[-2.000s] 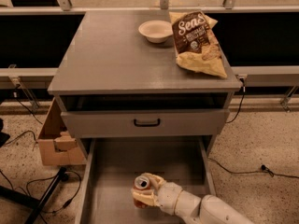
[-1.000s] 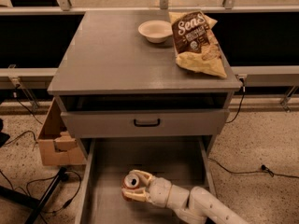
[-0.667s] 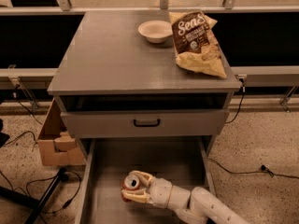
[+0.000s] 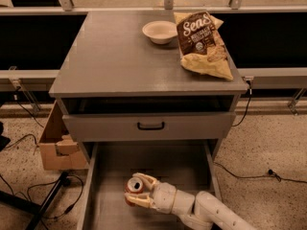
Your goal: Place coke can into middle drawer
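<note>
The coke can [image 4: 134, 185], red with a silver top, is tilted inside the open middle drawer [image 4: 180, 164], low over its bare grey floor, left of centre. My gripper [image 4: 135, 192] reaches in from the lower right on a white arm [image 4: 201, 210]. Its cream fingers [image 4: 145, 179] are open on either side of the can. The drawer is pulled out below the grey drawer front with the black handle [image 4: 150, 126].
On the cabinet top [image 4: 110, 61] stand a white bowl [image 4: 159, 31] and a chip bag [image 4: 201, 44]. A cardboard box [image 4: 56, 147] sits on the floor left of the cabinet, with a black stand leg [image 4: 48, 200] and cables beside it.
My gripper has moved a little to the left inside the drawer with the can in it. Over the last half second it has hardly moved.
</note>
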Controlling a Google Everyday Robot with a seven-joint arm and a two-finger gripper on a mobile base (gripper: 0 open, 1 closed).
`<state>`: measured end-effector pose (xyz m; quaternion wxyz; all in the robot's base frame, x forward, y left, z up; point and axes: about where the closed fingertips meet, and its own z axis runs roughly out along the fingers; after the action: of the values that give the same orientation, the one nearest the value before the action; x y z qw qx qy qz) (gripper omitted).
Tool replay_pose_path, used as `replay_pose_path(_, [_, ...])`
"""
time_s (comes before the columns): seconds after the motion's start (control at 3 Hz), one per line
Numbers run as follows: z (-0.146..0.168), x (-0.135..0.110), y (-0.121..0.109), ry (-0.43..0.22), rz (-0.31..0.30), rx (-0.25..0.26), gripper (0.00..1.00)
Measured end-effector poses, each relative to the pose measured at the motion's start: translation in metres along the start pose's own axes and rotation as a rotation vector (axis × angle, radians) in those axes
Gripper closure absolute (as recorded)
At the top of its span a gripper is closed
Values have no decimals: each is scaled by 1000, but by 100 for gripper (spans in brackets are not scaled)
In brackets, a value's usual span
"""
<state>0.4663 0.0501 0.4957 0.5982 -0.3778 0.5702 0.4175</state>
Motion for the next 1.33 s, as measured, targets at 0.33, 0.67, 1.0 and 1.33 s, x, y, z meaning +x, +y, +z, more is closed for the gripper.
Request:
replay_pose_path(0.33, [2,-1,1,-2,0,-4,0])
replay_pose_path(0.67, [1,-2,1,-1,2,-4,0])
replay_pose_path(1.0, [-7,-19,-1,2,22,-16,0])
replay_pose_path(1.33, [-32,-58,5,33,71,-24,0])
